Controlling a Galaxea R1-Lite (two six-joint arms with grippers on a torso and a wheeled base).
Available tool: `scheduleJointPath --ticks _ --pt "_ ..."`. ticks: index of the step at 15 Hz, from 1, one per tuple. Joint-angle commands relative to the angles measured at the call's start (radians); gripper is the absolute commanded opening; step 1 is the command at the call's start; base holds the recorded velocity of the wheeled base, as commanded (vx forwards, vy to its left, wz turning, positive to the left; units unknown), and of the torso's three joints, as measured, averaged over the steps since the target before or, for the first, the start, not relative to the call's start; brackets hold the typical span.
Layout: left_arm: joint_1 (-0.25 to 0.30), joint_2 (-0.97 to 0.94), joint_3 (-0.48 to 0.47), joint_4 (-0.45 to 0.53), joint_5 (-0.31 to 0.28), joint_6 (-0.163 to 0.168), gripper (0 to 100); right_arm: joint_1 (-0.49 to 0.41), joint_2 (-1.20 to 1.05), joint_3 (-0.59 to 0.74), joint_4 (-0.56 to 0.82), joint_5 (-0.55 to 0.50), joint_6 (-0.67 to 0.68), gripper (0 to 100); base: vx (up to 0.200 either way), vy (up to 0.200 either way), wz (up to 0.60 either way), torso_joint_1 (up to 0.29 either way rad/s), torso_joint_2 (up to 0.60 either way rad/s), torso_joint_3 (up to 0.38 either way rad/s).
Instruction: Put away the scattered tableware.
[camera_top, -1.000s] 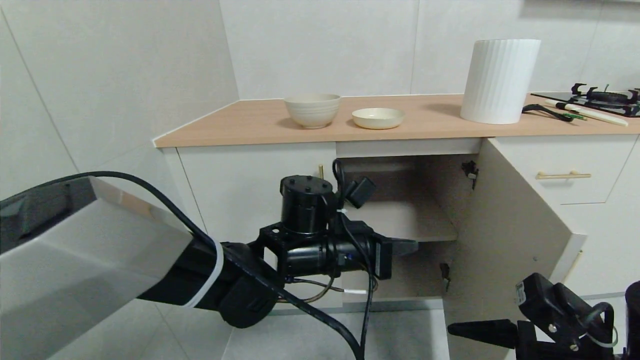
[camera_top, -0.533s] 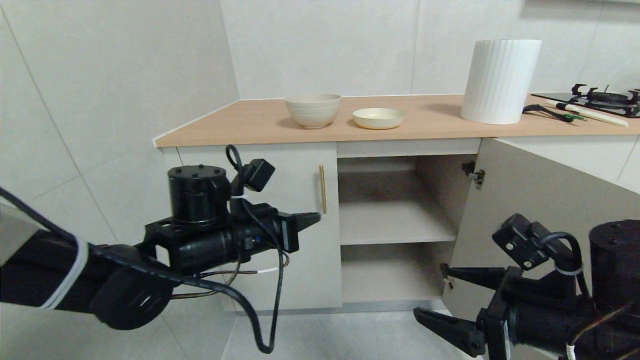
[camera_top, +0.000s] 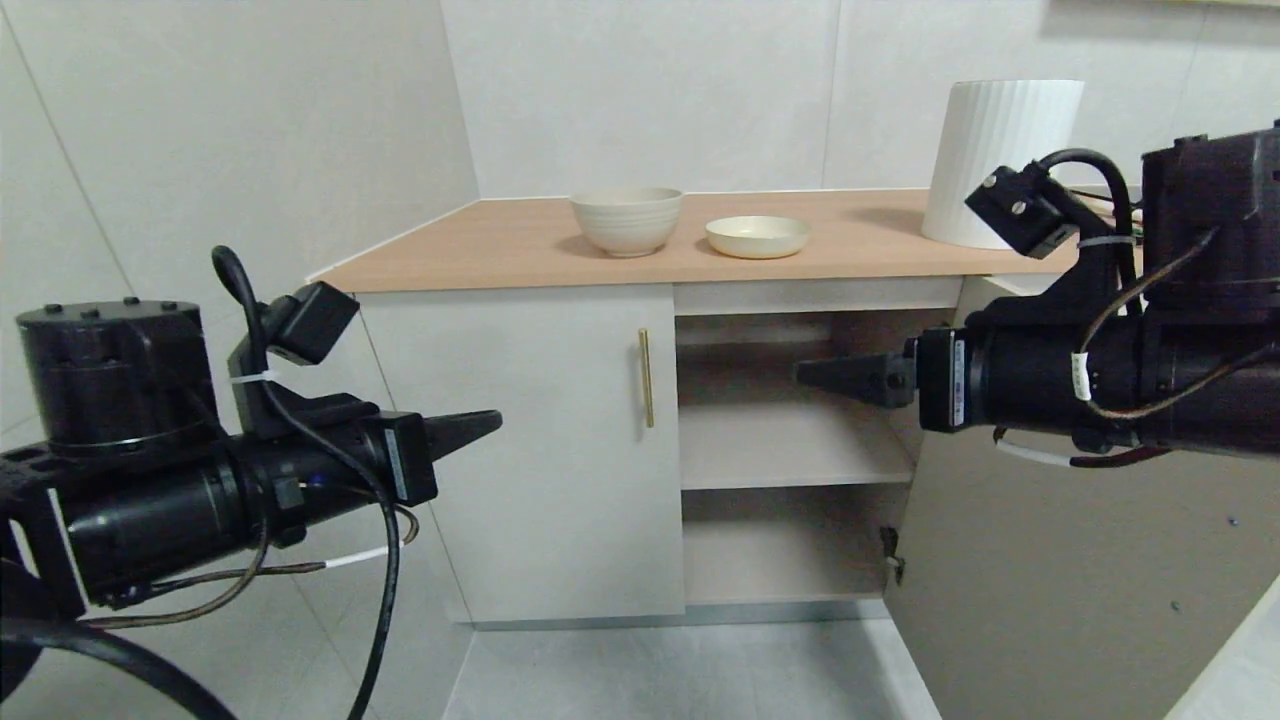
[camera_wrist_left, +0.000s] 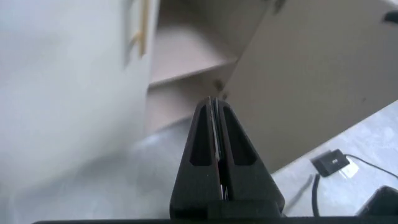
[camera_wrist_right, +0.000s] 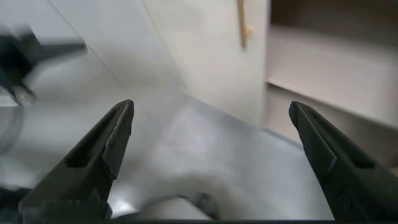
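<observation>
Step judged: pre-grasp, nothing picked yet; cupboard door (camera_top: 1050, 560) swung open, shelf (camera_top: 780, 440) exposed as likely destination.
Left tool (camera_wrist_left: 214, 102) shut tight, nothing held; low, before closed door (camera_top: 540, 450).
Right tool (camera_wrist_right: 210, 106) spread wide, nothing held; level with cupboard opening, below table (camera_top: 480, 250) edge.
Bowl (camera_top: 626, 220) and shallow dish (camera_top: 757, 236) on table, near each other, not touching; both upright, mouths up; round, so no long axis, any approach bearing equal.
Next move calls for: lift open tool above table; rim pinch on bowl.
</observation>
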Motion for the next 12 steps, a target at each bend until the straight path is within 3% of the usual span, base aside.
scheduleJointPath --ticks 1,2,3,6,7,12 --pt "0.032 -0.087 -0.050 0.063 -0.005 -0.002 0 -0.006 -0.032 -0.013 0.022 -0.027 0.032 100 0.000 0.000 0.00 0.000 0.00 0.000" --pt "0.032 -0.093 -0.064 0.089 -0.010 -0.005 0 -0.006 -0.043 -0.011 0.017 -0.044 0.034 100 0.000 0.000 0.00 0.000 0.00 0.000" --pt "0.034 -0.091 -0.076 0.092 -0.013 -0.019 100 -0.004 -0.051 -0.010 0.017 -0.045 0.038 100 0.000 0.000 0.00 0.000 0.00 0.000" --pt "0.032 -0.094 -0.130 0.091 -0.021 -0.158 100 -0.004 -0.058 0.001 0.015 -0.042 0.061 100 0.000 0.000 0.00 0.000 0.00 0.000" --pt "0.032 -0.104 -0.134 0.083 -0.024 -0.171 100 -0.004 -0.065 0.000 0.017 -0.039 0.061 100 0.000 0.000 0.00 0.000 0.00 0.000" --pt "0.022 -0.153 -0.131 0.081 -0.024 -0.164 100 -0.004 -0.069 0.003 0.026 -0.047 0.060 100 0.000 0.000 0.00 0.000 0.00 0.000"
